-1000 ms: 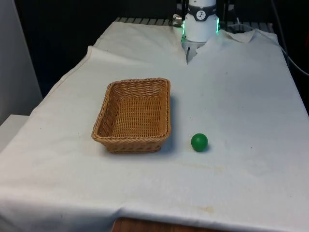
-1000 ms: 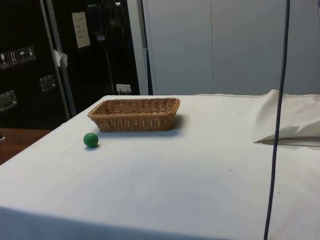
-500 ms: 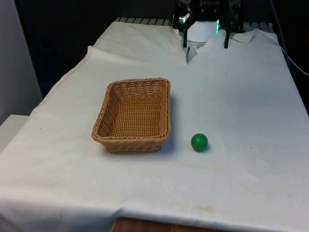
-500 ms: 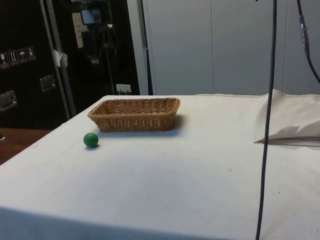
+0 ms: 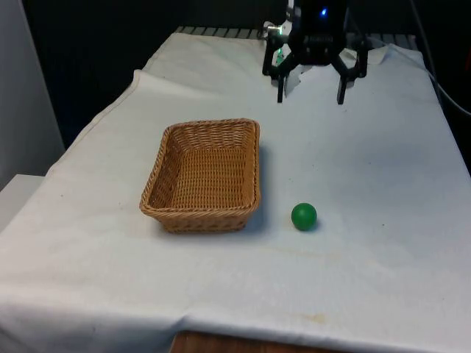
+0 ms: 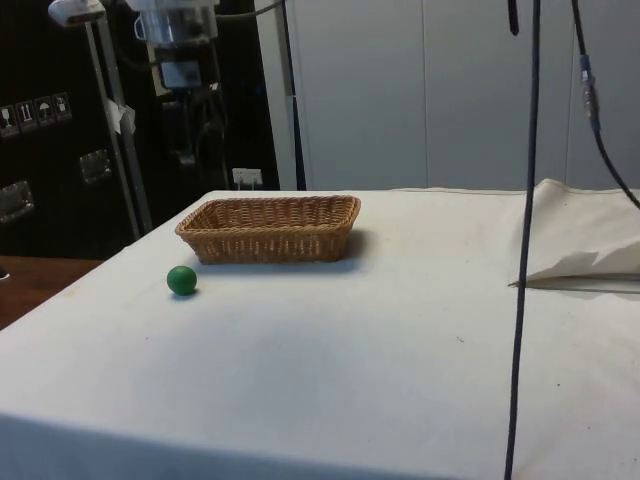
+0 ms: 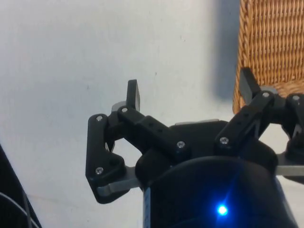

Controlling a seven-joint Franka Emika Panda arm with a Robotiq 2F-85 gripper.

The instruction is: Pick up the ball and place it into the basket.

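The ball [image 5: 303, 216], small and green, lies on the white cloth [image 5: 383, 191] just beside the wicker basket [image 5: 204, 175], at about four o'clock from the basket's centre in the front view and apart from its wall. In the side view the ball [image 6: 181, 280] sits near the table's edge, at roughly seven o'clock from the basket [image 6: 270, 228]. The basket holds nothing. The gripper [image 5: 312, 81] hangs high over the far end of the table, at about twelve o'clock from the ball and well apart from it, its two fingers spread wide and holding nothing; the wrist view shows the gripper [image 7: 192, 90] with bare cloth between the fingers and a corner of the basket [image 7: 273, 47] beside one of them. By my reading the task has barely begun: nothing is grasped and the ball is untouched. What remains is the whole approach down to the ball, the closing on it, the lift, the carry across to the basket and the release inside it.
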